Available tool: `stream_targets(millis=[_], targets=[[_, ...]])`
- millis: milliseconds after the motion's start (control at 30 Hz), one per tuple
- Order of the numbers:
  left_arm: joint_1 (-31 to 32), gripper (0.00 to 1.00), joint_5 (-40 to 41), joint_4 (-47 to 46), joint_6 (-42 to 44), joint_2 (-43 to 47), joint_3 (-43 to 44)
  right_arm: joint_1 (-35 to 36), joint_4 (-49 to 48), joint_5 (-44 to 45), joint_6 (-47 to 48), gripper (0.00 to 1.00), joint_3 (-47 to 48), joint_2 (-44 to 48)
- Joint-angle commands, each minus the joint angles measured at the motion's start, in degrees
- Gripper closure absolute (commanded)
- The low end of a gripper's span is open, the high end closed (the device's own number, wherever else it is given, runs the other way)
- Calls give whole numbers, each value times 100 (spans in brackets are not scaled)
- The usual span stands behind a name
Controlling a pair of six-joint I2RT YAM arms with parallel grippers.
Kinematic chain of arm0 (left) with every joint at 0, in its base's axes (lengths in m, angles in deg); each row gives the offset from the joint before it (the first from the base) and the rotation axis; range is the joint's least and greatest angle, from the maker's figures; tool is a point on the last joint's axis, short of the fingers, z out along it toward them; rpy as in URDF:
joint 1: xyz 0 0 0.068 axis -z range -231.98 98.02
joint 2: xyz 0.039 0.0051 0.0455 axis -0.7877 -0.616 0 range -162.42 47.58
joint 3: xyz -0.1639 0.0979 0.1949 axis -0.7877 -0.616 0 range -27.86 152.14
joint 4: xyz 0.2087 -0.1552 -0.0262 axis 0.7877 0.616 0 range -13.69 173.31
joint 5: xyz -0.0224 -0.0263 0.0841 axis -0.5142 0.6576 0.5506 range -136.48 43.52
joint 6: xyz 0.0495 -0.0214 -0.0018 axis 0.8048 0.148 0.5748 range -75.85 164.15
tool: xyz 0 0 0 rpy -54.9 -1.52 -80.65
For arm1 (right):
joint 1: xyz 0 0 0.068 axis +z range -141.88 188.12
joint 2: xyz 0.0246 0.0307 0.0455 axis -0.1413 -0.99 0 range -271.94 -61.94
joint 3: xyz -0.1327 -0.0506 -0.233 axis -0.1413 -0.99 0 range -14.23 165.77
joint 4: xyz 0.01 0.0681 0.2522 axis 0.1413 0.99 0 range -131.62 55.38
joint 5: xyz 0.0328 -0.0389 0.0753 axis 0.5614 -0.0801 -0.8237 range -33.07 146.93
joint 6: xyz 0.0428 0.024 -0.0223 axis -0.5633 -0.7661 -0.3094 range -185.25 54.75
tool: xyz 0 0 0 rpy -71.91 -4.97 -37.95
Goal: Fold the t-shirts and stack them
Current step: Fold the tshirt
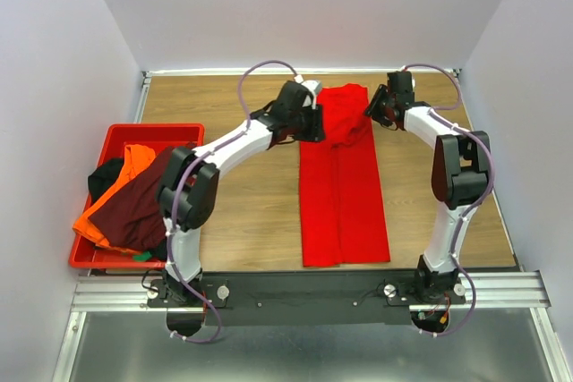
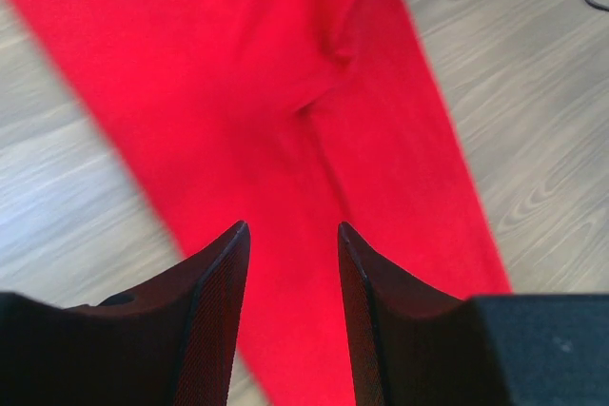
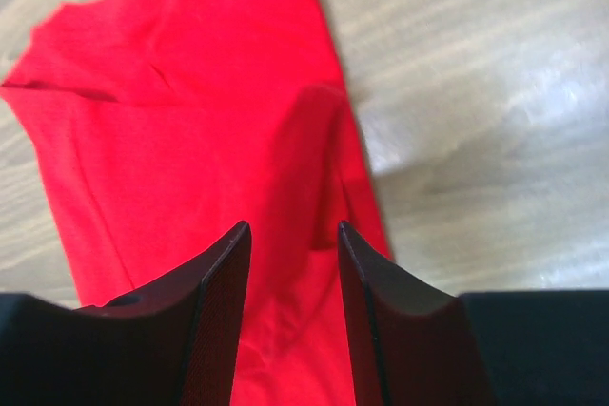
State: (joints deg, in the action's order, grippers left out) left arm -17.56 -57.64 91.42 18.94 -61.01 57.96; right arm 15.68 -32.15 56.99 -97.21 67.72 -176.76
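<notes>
The red t-shirt (image 1: 343,194) lies on the desk (image 1: 251,212), folded into a narrow strip. Its long axis runs from the far edge to the near edge, at mid-width, and its far end is bunched. The left gripper (image 1: 315,125) stands just left of that bunched end and the right gripper (image 1: 372,112) just right of it. Both have jaws apart and clamp nothing. Bare wood flanks the strip on both sides. The orange t-shirt (image 1: 134,163), maroon t-shirt (image 1: 134,207) and black t-shirt (image 1: 103,176) lie heaped in the red crate (image 1: 157,129) at the left edge.
</notes>
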Motion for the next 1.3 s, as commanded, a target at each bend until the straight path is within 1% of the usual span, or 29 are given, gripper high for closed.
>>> stream_targets(millis=[0,133,233,267,333,433,667,800,900,1067,1167,1267], targets=[[267,50,61,-70,-186,-609,645,36,-113,-94,67,51,391,-268],[426,50,149,-149,-221,-1128,1146,18,-113,-32,129,50,822,-637],[531,50,438,-219,-195,-1549,1567,-17,-113,-32,112,51,1120,-944],[549,50,465,-219,-151,-1551,1682,-26,-113,-32,112,51,1121,-971],[610,51,614,-211,-54,-1892,1954,-52,-113,135,129,51,1261,-1076],[681,52,746,-254,60,-2104,2192,-87,-113,162,164,51,1358,-1173],[821,55,817,-272,236,-2824,2974,-140,-113,162,156,52,1587,-1332],[900,58,826,-290,271,-3035,3160,-149,-113,144,164,52,1631,-1358],[935,62,826,-281,280,-3176,3283,-175,-113,109,156,52,1622,-1350],[953,62,1063,-228,262,-3369,3458,-184,-113,47,147,52,1578,-1244],[944,59,1300,-202,271,-3466,3546,-175,-121,30,120,52,1508,-1183],[953,59,1318,-106,271,-3651,3766,-184,-121,30,112,52,1429,-1104]])
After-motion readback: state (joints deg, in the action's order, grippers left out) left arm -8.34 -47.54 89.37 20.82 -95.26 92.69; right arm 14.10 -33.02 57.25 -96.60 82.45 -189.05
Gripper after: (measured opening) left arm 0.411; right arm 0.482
